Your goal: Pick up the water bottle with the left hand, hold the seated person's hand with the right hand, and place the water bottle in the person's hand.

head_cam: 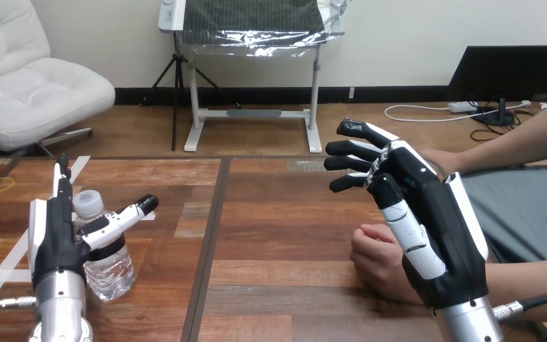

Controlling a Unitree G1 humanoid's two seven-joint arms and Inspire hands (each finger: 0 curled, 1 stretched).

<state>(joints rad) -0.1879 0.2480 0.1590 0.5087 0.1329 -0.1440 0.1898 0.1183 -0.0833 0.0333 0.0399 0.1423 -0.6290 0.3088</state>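
- head view, left side: the left robot hand (57,239) is held about level over the wooden counter (278,235), at the end of its silver forearm, which comes up from the bottom edge.
- its fingers (62,178) point forward, away from the camera, and lie together, and the thumb (132,211) sticks out to the right, so the hand is spread apart and clamped on nothing.
- the water bottle (110,274) stands upright on the counter just to the right of this hand's palm, in the crook between palm and thumb.
- the bottle is clear plastic with a pale cap (87,201) and a dark band round its middle; the thumb crosses in front of its shoulder, and i cannot tell whether it touches.
- strips of white tape (3,267) lie on the counter around the bottle, and a thin yellow ring (0,184) lies near the far left edge.
- head view, right side: the right robot hand (434,235) is raised above the counter with its back toward the camera.
- its fingers (349,148) reach left, loosely extended and slightly apart, closed on nothing.
- the person's hand (374,260) rests on the counter as a loose fist, just below and left of this robot hand and partly hidden behind its thumb; i cannot tell whether the two touch.
- a second forearm of the person (520,139) comes in from the right edge, and its hand is hidden behind the robot hand.
- the bottle and the person's hand are well apart, on opposite sides of the counter.
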